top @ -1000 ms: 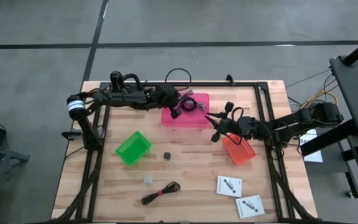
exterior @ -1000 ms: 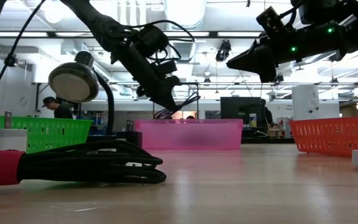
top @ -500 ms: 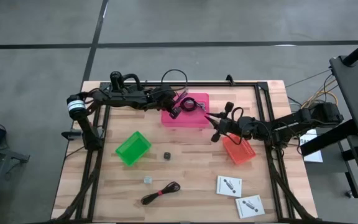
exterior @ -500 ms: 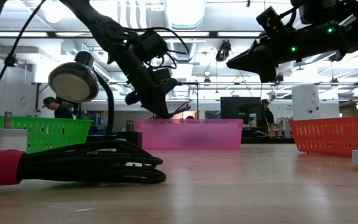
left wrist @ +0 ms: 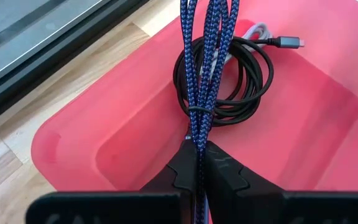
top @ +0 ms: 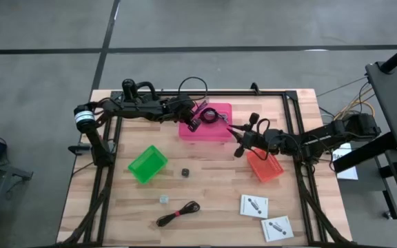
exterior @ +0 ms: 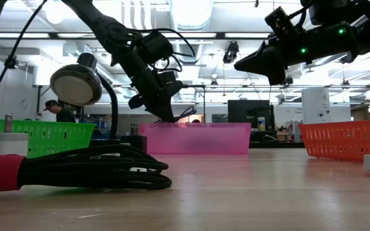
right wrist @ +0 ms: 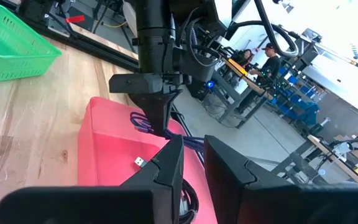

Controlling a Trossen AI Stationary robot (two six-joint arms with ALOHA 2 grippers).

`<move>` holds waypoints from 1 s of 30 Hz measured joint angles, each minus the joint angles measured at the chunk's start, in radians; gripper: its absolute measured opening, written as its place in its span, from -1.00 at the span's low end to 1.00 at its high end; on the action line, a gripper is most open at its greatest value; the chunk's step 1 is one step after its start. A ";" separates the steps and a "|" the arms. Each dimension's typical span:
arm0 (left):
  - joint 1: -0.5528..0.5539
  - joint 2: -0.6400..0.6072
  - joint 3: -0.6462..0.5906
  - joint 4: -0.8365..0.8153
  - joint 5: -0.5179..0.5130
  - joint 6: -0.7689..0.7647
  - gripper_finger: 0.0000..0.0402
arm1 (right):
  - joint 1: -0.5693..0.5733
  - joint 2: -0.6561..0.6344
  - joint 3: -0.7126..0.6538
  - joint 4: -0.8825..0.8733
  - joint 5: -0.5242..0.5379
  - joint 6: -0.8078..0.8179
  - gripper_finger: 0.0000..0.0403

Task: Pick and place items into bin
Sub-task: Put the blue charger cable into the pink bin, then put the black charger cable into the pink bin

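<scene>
High view findings for you, operator: your left gripper (top: 193, 122) sits over the left part of the pink bin (top: 220, 132) in the upper centre of the frame. Its fingers are clamped on the purple cable (left wrist: 204, 62), which hangs in a bundle down into the bin. In the left wrist view, a black coiled cable (left wrist: 253, 87) and a short silvery cable (left wrist: 263, 31) already lie on the bin floor beneath that bundle.

Your right gripper (top: 238, 140) hovers just right of the pink bin, beside the orange bin (top: 266, 167); its fingers stand slightly apart and carry nothing.

Still on the table (top: 212, 207): a tiny dark cube (top: 184, 172) at centre, a tiny clear piece (top: 163, 200) below it, another black cable (top: 178, 213) with a red tie at lower centre, and two flat white packets (top: 253, 205) at lower right. A green bin (top: 147, 164) rests at centre left.
</scene>
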State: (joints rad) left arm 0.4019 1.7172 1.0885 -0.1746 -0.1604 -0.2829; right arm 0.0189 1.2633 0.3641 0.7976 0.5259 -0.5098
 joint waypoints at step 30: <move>-0.003 0.000 0.000 0.009 0.029 0.054 -0.66 | 0.000 0.000 0.000 0.000 0.000 -0.007 -0.74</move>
State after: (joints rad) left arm 0.3989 1.7172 1.0885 -0.1657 -0.1311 -0.2287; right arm 0.0193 1.2633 0.3641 0.7975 0.5255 -0.5167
